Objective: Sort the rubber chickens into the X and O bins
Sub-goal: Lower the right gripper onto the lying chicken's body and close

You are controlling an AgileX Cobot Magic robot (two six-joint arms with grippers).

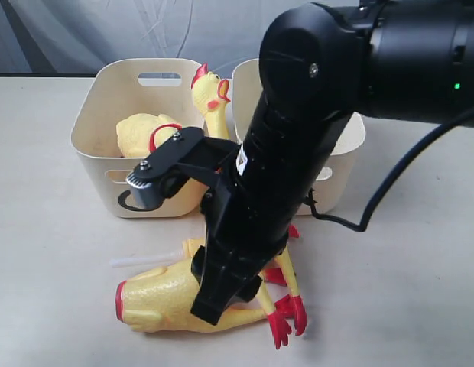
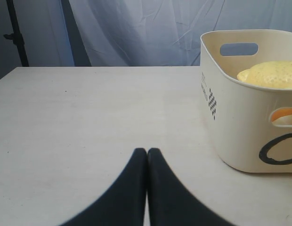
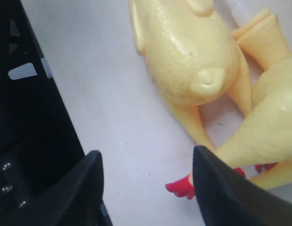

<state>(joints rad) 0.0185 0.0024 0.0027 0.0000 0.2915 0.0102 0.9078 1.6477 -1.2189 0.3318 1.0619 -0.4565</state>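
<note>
One chicken (image 1: 141, 134) sits in the O bin (image 1: 99, 149). Our right end effector (image 3: 146, 165) hangs open just beside a headless chicken (image 3: 183, 56) lying on the worktop (image 1: 53, 267); our left end effector (image 2: 147, 157) is closed and empty. We judge a pickup is starting: next, lower, centre on the body, close.

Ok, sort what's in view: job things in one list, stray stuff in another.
Job: O bin, other bin, chicken in O bin, upright chicken, headless chicken on the table, chicken part beside it.
Lying about: cable, curtain, dark stand.
</note>
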